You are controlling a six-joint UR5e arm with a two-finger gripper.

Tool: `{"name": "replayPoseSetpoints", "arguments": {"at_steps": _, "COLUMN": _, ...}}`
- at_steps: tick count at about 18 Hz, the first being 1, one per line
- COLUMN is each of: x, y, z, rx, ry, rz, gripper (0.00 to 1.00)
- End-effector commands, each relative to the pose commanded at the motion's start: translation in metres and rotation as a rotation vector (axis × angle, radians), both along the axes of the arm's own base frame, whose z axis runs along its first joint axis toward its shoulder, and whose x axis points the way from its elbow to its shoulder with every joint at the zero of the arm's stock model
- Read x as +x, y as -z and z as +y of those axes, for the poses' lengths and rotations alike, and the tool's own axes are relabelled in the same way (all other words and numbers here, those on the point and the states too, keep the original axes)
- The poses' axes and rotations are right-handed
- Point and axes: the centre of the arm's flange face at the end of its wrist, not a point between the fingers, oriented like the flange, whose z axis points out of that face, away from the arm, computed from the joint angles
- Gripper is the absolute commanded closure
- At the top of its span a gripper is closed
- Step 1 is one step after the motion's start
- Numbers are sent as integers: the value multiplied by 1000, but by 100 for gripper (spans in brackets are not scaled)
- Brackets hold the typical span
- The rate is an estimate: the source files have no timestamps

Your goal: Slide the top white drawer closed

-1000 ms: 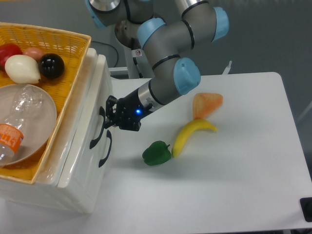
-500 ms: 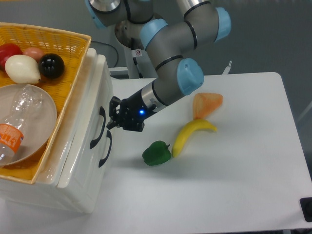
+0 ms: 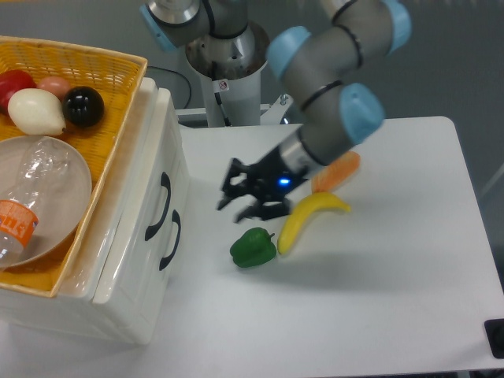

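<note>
The top white drawer (image 3: 146, 197) sits with its front flush in the white cabinet, its curved black handle (image 3: 161, 203) facing the table. My gripper (image 3: 231, 197) hangs above the table to the right of the cabinet, well apart from the handle. Its fingers are spread open and hold nothing.
The lower drawer's black handle (image 3: 169, 240) is just beside the top one. A yellow wicker basket (image 3: 118, 75) with fruit, a bowl and a bottle sits on the cabinet. A green pepper (image 3: 253, 247), a banana (image 3: 303, 216) and an orange wedge (image 3: 339, 169) lie near the gripper.
My gripper has pulled away from the drawer handle to the right, over the table near the pepper and banana. The drawer front now stands free of it.
</note>
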Motion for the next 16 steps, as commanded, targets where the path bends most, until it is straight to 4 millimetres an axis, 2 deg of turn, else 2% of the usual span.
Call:
{"name": "replayPoseSetpoints", "arguments": {"at_steps": 5, "x": -51, "y": 16, "z": -62, "rx": -53, "ry": 144, "rz": 234, "gripper": 0}}
{"name": "replayPoseSetpoints", "arguments": {"at_steps": 7, "x": -70, "y": 22, "z": -88, "rx": -106, "ry": 235, "rz": 330, "gripper": 0}}
{"name": "replayPoseSetpoints", "arguments": {"at_steps": 9, "x": -85, "y": 24, "z": -106, "rx": -189, "ry": 293, "rz": 382, "gripper": 0}}
{"name": "replayPoseSetpoints", "arguments": {"at_steps": 14, "x": -120, "y": 51, "z": -128, "rx": -378, "ry": 522, "rz": 527, "gripper": 0}}
{"name": "replayPoseSetpoints", "arguments": {"at_steps": 16, "x": -130, "y": 58, "z": -135, "rx": -378, "ry": 590, "rz": 575, "gripper": 0}}
